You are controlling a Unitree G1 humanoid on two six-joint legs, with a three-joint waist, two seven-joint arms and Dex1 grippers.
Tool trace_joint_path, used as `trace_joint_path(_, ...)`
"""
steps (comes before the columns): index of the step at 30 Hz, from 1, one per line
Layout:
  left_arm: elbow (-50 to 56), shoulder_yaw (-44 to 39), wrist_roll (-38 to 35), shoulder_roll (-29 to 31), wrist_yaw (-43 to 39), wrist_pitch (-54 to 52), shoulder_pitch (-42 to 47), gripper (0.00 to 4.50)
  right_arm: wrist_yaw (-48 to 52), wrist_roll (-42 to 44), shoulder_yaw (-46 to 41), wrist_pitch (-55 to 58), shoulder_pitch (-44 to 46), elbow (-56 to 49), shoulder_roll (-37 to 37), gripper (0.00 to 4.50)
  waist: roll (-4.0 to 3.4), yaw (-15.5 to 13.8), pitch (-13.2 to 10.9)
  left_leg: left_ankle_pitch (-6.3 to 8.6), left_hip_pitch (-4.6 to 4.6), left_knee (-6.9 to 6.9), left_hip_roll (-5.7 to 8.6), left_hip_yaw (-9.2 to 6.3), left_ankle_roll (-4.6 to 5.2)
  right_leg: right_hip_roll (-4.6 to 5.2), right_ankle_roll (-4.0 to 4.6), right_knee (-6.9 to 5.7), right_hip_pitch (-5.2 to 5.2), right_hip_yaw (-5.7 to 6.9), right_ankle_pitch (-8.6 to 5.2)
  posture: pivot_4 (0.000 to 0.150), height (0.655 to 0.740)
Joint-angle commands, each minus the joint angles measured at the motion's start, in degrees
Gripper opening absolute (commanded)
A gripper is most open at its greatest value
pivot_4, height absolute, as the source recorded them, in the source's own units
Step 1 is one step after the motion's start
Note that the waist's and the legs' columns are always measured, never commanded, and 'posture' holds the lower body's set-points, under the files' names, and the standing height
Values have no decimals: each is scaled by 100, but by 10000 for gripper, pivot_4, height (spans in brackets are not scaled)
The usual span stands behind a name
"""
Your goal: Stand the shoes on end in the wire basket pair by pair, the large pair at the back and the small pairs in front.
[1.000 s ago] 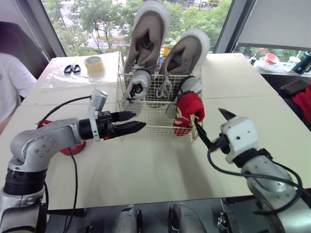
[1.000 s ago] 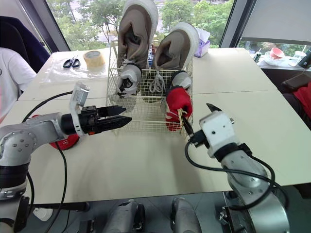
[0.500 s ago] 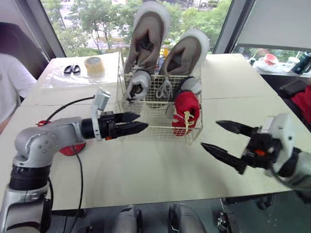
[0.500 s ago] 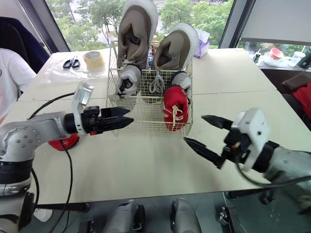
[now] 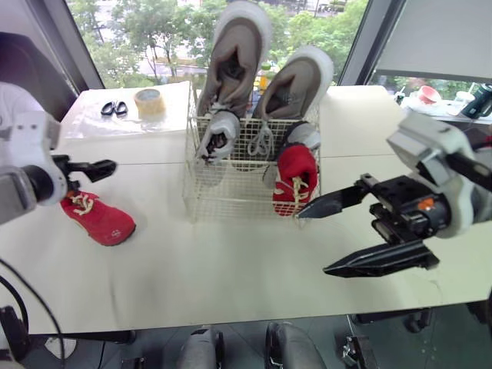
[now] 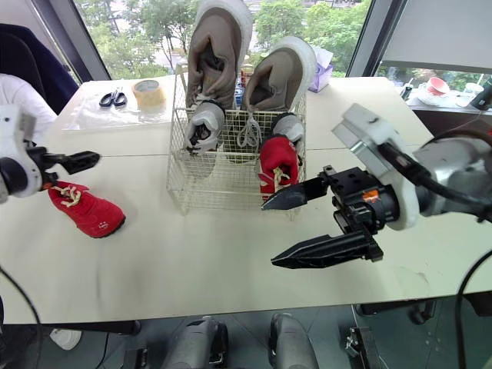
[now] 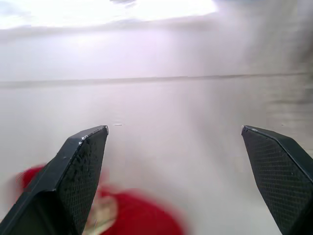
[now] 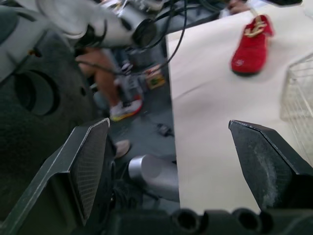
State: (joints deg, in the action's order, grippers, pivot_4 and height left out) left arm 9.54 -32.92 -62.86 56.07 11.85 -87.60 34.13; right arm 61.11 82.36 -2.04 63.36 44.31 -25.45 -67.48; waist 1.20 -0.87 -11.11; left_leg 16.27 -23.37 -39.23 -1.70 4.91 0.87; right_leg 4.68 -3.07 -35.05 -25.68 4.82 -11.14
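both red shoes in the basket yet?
No, one red shoe lies on the table left of the wire basket; the second red shoe stands in its front right corner.

The pale table [image 5: 231,261] carries a wire basket [image 5: 227,192] near its middle. A single red shoe [image 5: 100,219] sits on its sole to the left. At the far left corner, black scissors [image 5: 114,108] and a roll of tape [image 5: 149,101] rest on a clear plastic sheet [image 5: 88,127].

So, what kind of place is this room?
Probably an office or a lab workroom: a wide white table stands by large windows with trees outside, and scissors and a roll of tape lie on it.
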Motion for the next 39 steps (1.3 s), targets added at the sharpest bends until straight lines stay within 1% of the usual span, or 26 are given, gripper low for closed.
trace_joint_path(1,-469,-940,571,-86,1730,-489,623,45000,722,-762,389,-165,334,142,215,42648,8,0,-1,0,-3,0,0,0,0,1,-9,-1,-3,1,4,1500,7400)
trace_joint_path(3,-668,-1245,545,-323,2388,-489,817,45000,951,-1163,531,-269,384,208,290,42648,9,3,1,0,-5,0,1,0,-1,4,-17,-3,-4,2,5,1500,7400)
trace_joint_path(5,-836,-1449,444,-510,2782,-489,873,45000,1084,-1421,596,-323,390,235,350,42648,11,0,2,-1,-1,0,8,0,-5,16,-19,-13,-4,2,5,1500,7400)
trace_joint_path(9,-1279,-1718,332,-978,3145,-489,821,45000,1250,-1703,502,-454,160,83,425,42648,22,-8,7,-7,0,0,13,-3,-18,35,-18,-22,-4,9,6,1500,7400)
trace_joint_path(11,-1444,-1722,379,-1059,3205,-489,833,45000,1277,-1766,446,-470,51,-7,430,42648,35,-1,10,-20,0,0,13,-6,-42,36,-17,-23,-4,13,6,1500,7400)
trace_joint_path(13,-1703,-1690,508,-1140,3147,-489,912,45000,1228,-1771,322,-450,-95,-79,390,42648,41,4,11,-23,-1,0,12,-6,-48,36,-16,-23,-5,13,7,1500,7400)
trace_joint_path(19,-2359,-1460,1384,-1335,2625,-484,1063,45000,719,-1930,-78,-397,-559,-291,273,42648,42,3,12,-23,1,1,11,-3,-50,37,-14,-26,-6,18,8,1500,7400)
trace_joint_path(23,-2535,-1420,1888,-1424,2221,-461,1083,45000,-84,-2248,-367,-369,-774,-310,305,42648,41,-4,13,-23,2,1,13,0,-50,41,-14,-26,-7,19,8,1500,7400)
trace_joint_path(26,-2559,-1388,2183,-1594,1971,-489,1104,45000,-632,-1816,-767,-89,-955,-451,398,42648,43,-25,14,-23,1,1,15,0,-49,47,-13,-26,-7,20,9,1500,7400)
trace_joint_path(29,-2619,-1301,2496,-1750,1739,-489,1155,45000,-987,-1502,-945,63,-1065,-622,461,42648,45,-53,14,-22,0,1,17,-1,-48,54,-13,-25,-6,19,9,1500,7400)
trace_joint_path(31,-2700,-1206,2744,-1813,1576,-460,1155,39467,-1125,-1429,-991,106,-1121,-707,434,45000,42,-97,16,-18,1,1,17,0,-40,55,-12,-25,-6,19,10,1500,7400)
trace_joint_path(32,-2727,-1180,2866,-1840,1519,-446,1161,36520,-1167,-1412,-1010,117,-1133,-709,415,45000,42,-118,16,-11,2,1,18,0,-28,55,-12,-26,-6,19,10,1500,7400)
trace_joint_path(33,-2746,-1141,2972,-1860,1439,-421,1159,30730,-1200,-1400,-1023,127,-1139,-702,392,45000,42,-133,16,-8,2,1,18,0,-23,55,-11,-26,-6,19,10,1500,7400)
trace_joint_path(36,-2769,-1102,3239,-1914,1232,-400,1199,15656,-1251,-1399,-1016,143,-1149,-681,328,45000,42,-132,17,-6,2,1,19,2,-20,56,-10,-25,-6,20,10,1500,7400)
trace_joint_path(37,-2766,-1101,3337,-1928,1193,-391,1213,11412,-1253,-1405,-1007,141,-1168,-683,312,45000,41,-130,17,-6,2,1,19,2,-20,56,-10,-25,-6,20,10,1500,7400)
trace_joint_path(39,-2706,-1064,3469,-1931,1041,-377,1229,835,-1230,-1352,-1001,141,-1205,-666,311,45000,40,-120,18,-6,4,2,18,2,-19,54,-10,-25,-7,20,10,1500,7400)
